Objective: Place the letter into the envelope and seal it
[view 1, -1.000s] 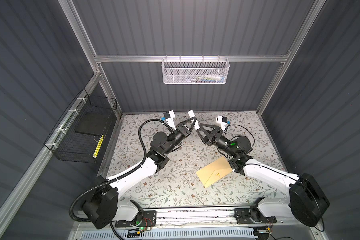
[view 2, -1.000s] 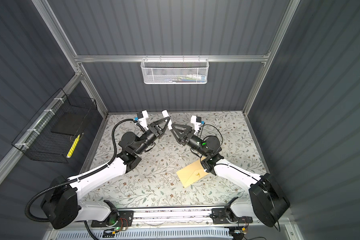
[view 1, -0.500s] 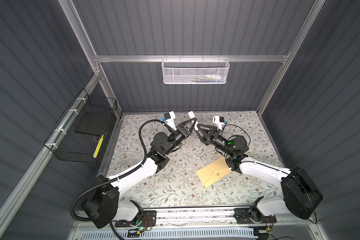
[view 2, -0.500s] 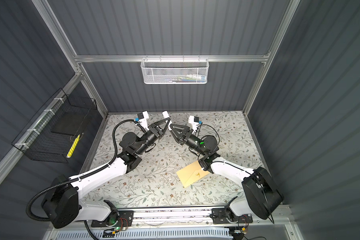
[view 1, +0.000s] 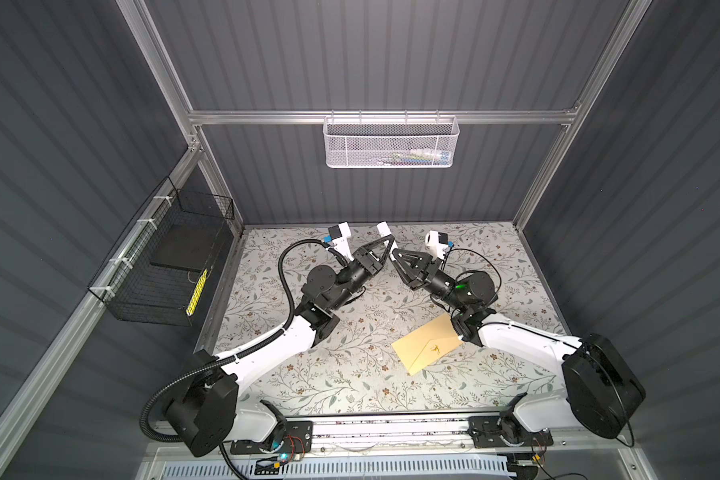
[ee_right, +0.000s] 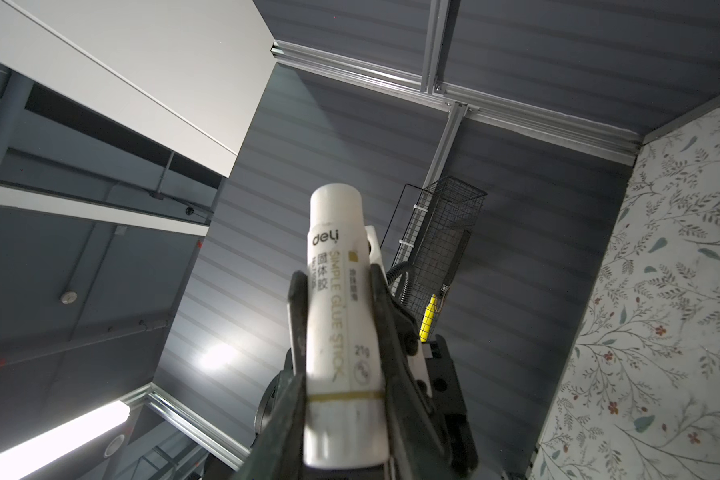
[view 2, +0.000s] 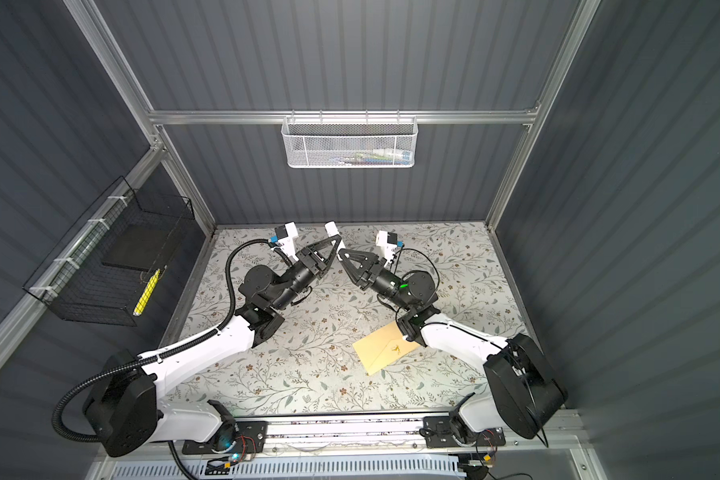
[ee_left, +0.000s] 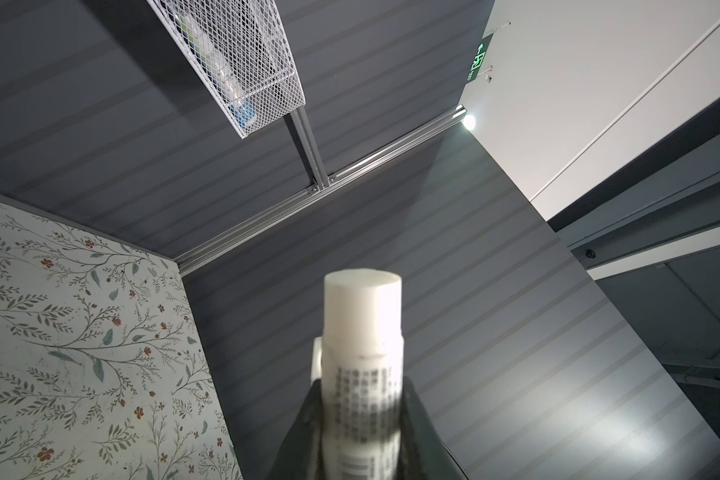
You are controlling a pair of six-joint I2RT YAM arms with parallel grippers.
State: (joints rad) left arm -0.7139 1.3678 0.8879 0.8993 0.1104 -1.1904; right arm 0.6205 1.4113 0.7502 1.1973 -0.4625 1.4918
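The tan envelope (view 1: 422, 351) (view 2: 381, 349) lies flat on the floral table, right of centre, its small gold mark facing up. My right forearm covers its far corner. The letter is out of view. Both arms are raised at the back middle and meet tip to tip. A white glue stick (view 1: 382, 227) (view 2: 331, 227) (ee_left: 362, 316) (ee_right: 335, 232) is held there by both. My left gripper (view 1: 387, 245) (view 2: 336, 243) (ee_left: 362, 386) is shut on its printed body. My right gripper (view 1: 393, 254) (view 2: 341, 253) (ee_right: 335, 282) presses on both of its sides too.
A white mesh basket (view 1: 391, 143) with small items hangs on the back wall. A black wire basket (view 1: 171, 266) holding a dark flat thing and a yellow object hangs on the left wall. The floral table (view 1: 350, 374) ends at a metal rail in front.
My right gripper has closed its jaws onto the glue stick. The left arm and the envelope have stayed put.
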